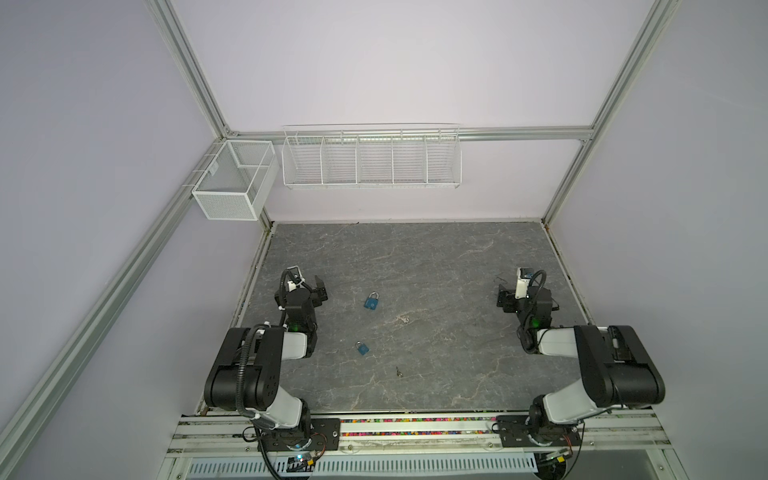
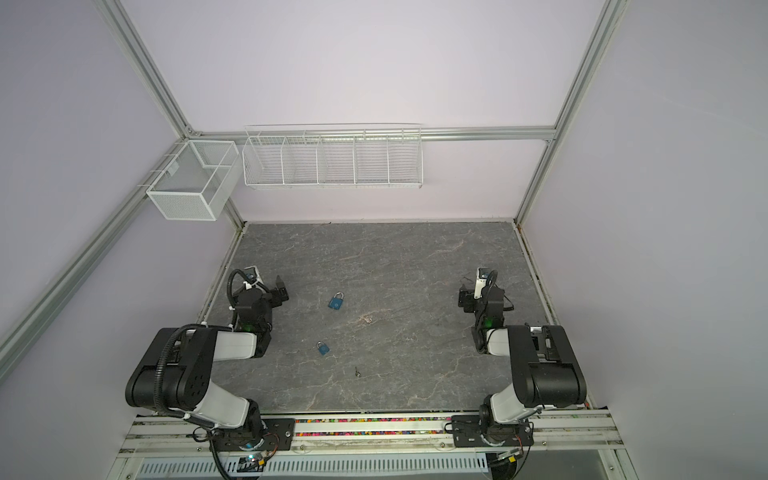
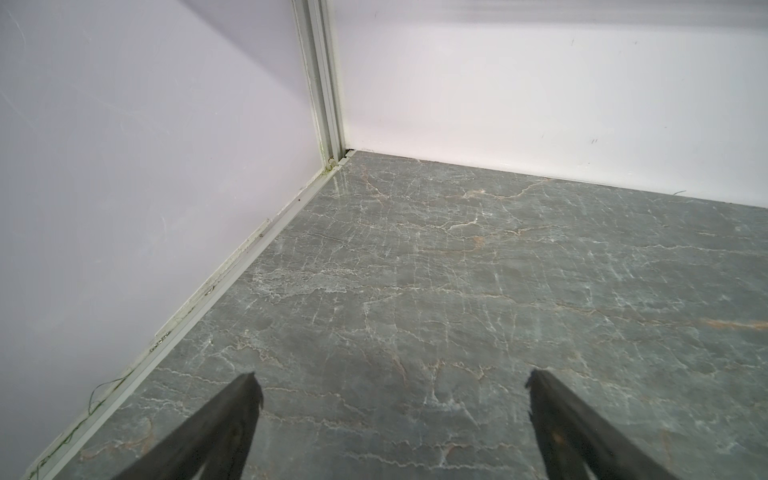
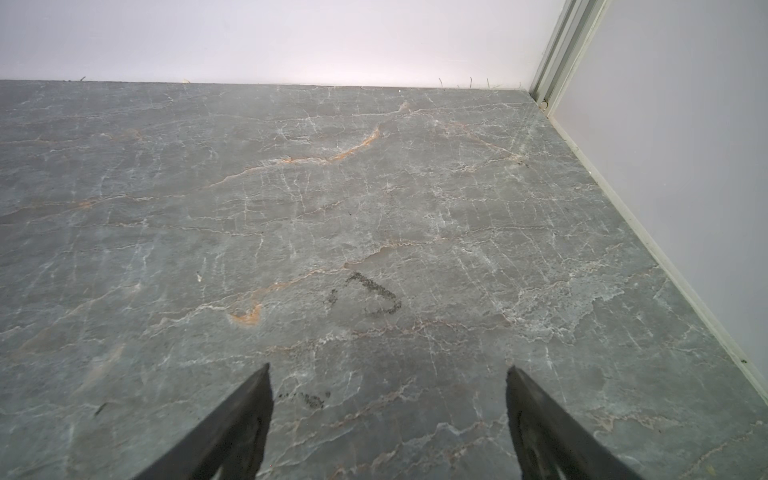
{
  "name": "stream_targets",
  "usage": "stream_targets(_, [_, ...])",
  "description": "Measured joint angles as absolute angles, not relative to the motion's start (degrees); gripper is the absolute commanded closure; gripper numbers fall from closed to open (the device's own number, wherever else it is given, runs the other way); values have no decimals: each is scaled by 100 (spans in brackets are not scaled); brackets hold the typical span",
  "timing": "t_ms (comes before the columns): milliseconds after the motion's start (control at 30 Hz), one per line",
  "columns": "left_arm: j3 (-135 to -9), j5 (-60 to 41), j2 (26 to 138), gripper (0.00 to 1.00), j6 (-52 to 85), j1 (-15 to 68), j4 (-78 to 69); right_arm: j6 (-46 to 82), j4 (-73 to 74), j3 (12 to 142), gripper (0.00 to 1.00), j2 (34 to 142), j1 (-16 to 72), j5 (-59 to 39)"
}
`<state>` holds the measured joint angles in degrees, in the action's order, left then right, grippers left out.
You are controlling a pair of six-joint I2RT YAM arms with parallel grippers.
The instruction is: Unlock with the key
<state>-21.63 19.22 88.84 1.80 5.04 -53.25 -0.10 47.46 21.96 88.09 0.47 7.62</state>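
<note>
Two small keys are lying flat on the grey stone table [image 1: 457, 257], and the job is turning on where they are sitting. The farther key [image 1: 404, 319], a pale glint near the middle of the table, is too small for me to be telling which way its blade is running; the nearer key [image 1: 399, 371] is lying closer to the front edge, its long axis running roughly front to back. Just left of them two blue padlocks are lying flat: the big padlock [image 1: 372, 301] with its shackle pointing toward the back wall [image 1: 395, 83], and the small padlock [image 1: 362, 348] nearer the front. Neither is looking opened, so I am judging the unlocking as not yet begun. Further out, the left gripper [image 1: 321, 291] is hovering near the left edge, fingers spread wide with nothing between them, and the right gripper [image 1: 502, 296] is hovering well over on the right, likewise spread and empty. Both are facing the back wall with only bare stone ahead of them, so the keys are lying inward of each and toward the front. The padlocks are sitting on the left gripper's side, the keys about midway between the two, so I am guessing the right arm is the freer one for fetching a key.
</note>
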Motion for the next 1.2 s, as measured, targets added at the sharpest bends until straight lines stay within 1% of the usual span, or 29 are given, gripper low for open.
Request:
stream_targets(933, [-2163, 1922, 8868, 0, 165, 504, -5315, -30, 4748, 2196, 12, 8807, 47, 716])
stream_targets(1200, [-1935, 1798, 8160, 0, 134, 504, -5181, -134, 4530, 2176, 12, 8169, 58, 563])
